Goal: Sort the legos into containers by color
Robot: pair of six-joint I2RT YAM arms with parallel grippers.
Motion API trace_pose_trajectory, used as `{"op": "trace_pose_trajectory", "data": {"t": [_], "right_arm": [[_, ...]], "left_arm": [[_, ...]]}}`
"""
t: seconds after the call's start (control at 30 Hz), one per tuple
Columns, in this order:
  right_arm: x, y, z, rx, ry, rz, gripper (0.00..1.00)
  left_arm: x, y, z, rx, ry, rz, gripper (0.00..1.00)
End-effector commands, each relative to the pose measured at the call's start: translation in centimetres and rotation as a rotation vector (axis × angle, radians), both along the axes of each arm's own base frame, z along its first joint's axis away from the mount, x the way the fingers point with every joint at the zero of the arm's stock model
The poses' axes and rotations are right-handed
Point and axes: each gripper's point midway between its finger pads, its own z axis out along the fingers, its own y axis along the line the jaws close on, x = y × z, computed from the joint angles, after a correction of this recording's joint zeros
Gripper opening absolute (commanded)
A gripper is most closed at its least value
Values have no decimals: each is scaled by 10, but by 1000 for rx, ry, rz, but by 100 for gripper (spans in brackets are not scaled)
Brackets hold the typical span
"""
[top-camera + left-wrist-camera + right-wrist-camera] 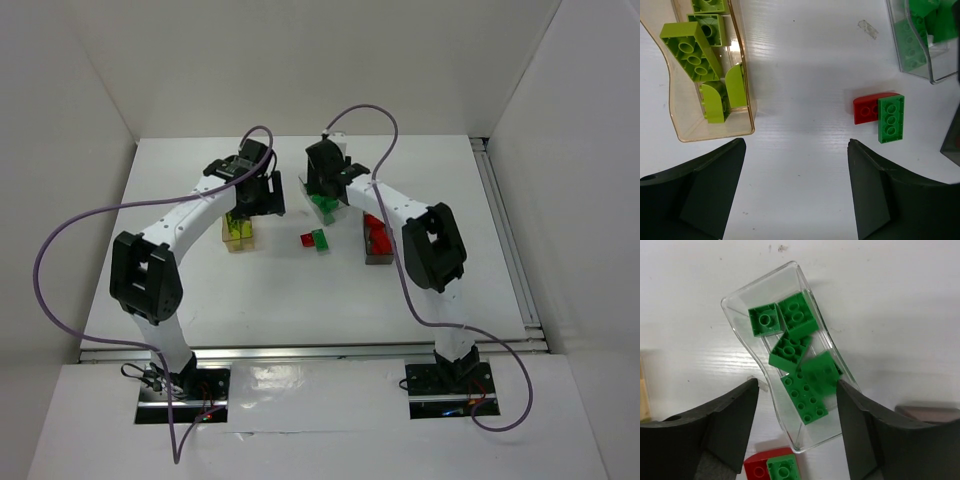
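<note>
Evidently empty, the right gripper (796, 390) gapes wide over the clear bin (735, 307), where a blurred green brick (821, 372) looks mid-drop; the left gripper (796, 145), even wider, hangs beside the amber bin (747, 100) of yellow-greens, facing a red brick (865, 107) touching a loose green brick (891, 117), both unsorted

Bright, even light is flooding the white tabletop (300, 300) from above, nearly washing out its grain in the top view and casting only faint, soft shadows. Glare is glinting off the glossy ledge (300, 380) between the arm bases. In the right wrist view one green brick (821, 374) is smearing with blur, and the clear bin (740, 307) walls are visibly curved.
</note>
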Motion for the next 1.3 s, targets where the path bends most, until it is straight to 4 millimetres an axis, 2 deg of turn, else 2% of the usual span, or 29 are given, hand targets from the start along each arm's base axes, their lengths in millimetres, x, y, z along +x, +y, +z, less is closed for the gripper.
{"op": "trace_pose_trajectory", "data": {"t": [0.0, 0.03, 0.07, 0.1, 0.13, 0.17, 0.2, 0.23, 0.27, 0.3, 0.37, 0.43, 0.47, 0.5, 0.53, 0.6, 0.63, 0.7, 0.73, 0.93, 0.97, 1.0, 1.03, 1.07, 1.13, 1.17, 1.23, 1.27], "right_arm": [[3, 8, 33, 16, -44, 32, 72], [-3, 11, 37, 22, -52, 43, 72], [-14, 1, 43, 15, -56, 33, 72], [-23, 1, 47, 20, -64, 42, 72], [-34, -9, 32, 0, -45, 36, 68], [-47, -7, 51, 33, -75, 59, 65], [-55, -11, 52, 29, -79, 86, 63], [-64, -3, 53, 53, -92, 131, 63], [-84, -7, 42, 29, -66, 155, 63], [-91, -7, 38, 23, -57, 165, 63], [-110, -10, 17, -19, 3, 196, 67], [-121, -6, 5, -38, 37, 244, 69], [-127, 2, -3, -24, 58, 279, 71], [-129, 5, -3, -23, 63, 305, 71], [-134, 11, -17, -39, 95, 346, 74], [-130, 26, -17, -9, 100, 391, 78], [-129, 27, -30, -36, 126, 400, 79], [-122, 29, -35, -62, 136, 395, 80], [-123, 28, -49, -78, 164, 395, 80], [-109, 30, -64, -125, 167, 381, 77], [-110, 30, -71, -132, 178, 381, 75], [-107, 32, -66, -126, 168, 381, 73], [-110, 30, -75, -139, 190, 381, 71], [-107, 32, -71, -134, 181, 381, 68], [-107, 32, -71, -134, 181, 381, 57], [-108, 34, -71, -120, 186, 380, 48], [-113, 30, -70, -130, 202, 380, 38], [-114, 29, -64, -127, 197, 380, 34]], "left_arm": [[1, 9, 21, -3, -57, 10, 90], [1, 9, 21, -3, -57, 10, 90], [1, 9, 21, -3, -57, 10, 90], [1, 9, 21, -3, -57, 10, 90], [1, 9, 21, -3, -57, 10, 90], [1, 9, 21, -3, -57, 10, 90], [1, 11, 21, 4, -60, 15, 90], [1, 11, 21, 4, -60, 15, 90], [3, 15, 21, 5, -60, 25, 90], [3, 15, 21, 5, -60, 26, 90], [3, 17, 26, 8, -73, 31, 90], [4, 20, 26, 8, -73, 40, 90], [4, 20, 26, 8, -73, 40, 90], [4, 20, 26, 8, -73, 40, 90], [4, 20, 26, 8, -73, 40, 90], [3, 18, 26, -1, -69, 33, 90], [3, 18, 26, -1, -69, 33, 90], [0, 17, 26, -10, -66, 28, 90], [0, 17, 26, -10, -66, 28, 90], [-2, 17, 22, -3, -55, 6, 90], [-2, 17, 22, -3, -55, 6, 90], [-2, 17, 22, -3, -55, 6, 90], [-2, 17, 22, -3, -55, 6, 90], [-2, 17, 22, -3, -55, 6, 90], [-3, 18, 26, -1, -64, -2, 90], [-3, 18, 26, -1, -64, -2, 90], [-1, 18, 27, 6, -74, -18, 90], [0, 20, 27, 13, -76, -13, 90]]}}
